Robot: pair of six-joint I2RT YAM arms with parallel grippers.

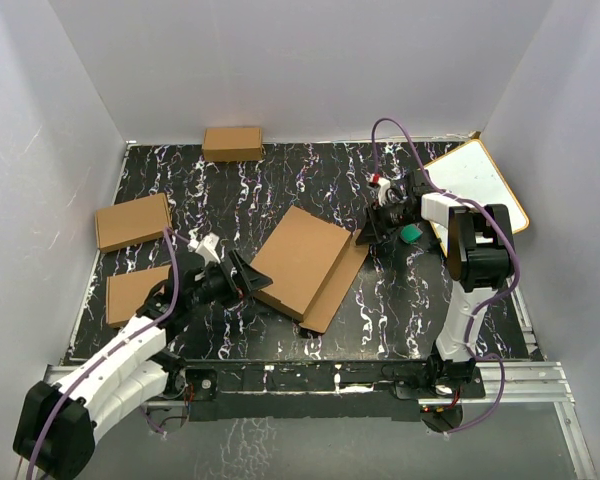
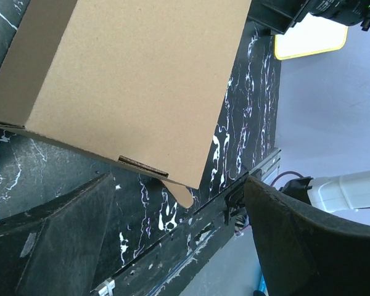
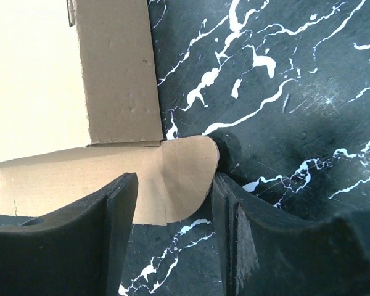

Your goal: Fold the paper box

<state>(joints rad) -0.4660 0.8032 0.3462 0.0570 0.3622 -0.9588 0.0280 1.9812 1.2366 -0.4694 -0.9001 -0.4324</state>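
Observation:
The paper box (image 1: 305,260) is a brown cardboard sheet, partly folded, lying in the middle of the black marbled table. My left gripper (image 1: 245,275) stands open at its near-left edge. In the left wrist view the box (image 2: 135,80) fills the upper frame, and a small rounded tab (image 2: 182,192) pokes out just ahead of the gripper (image 2: 179,231), with nothing between the fingers. My right gripper (image 1: 372,228) is at the box's far-right corner. There the open gripper (image 3: 172,222) straddles a rounded cardboard tab (image 3: 185,172) bent up a little off the table.
Three smaller brown cardboard boxes sit at the back (image 1: 232,143) and left (image 1: 132,221), (image 1: 135,293). A white board with a tan rim (image 1: 480,190) leans at the right back. A small green object (image 1: 410,234) lies by the right arm. Grey walls enclose the table.

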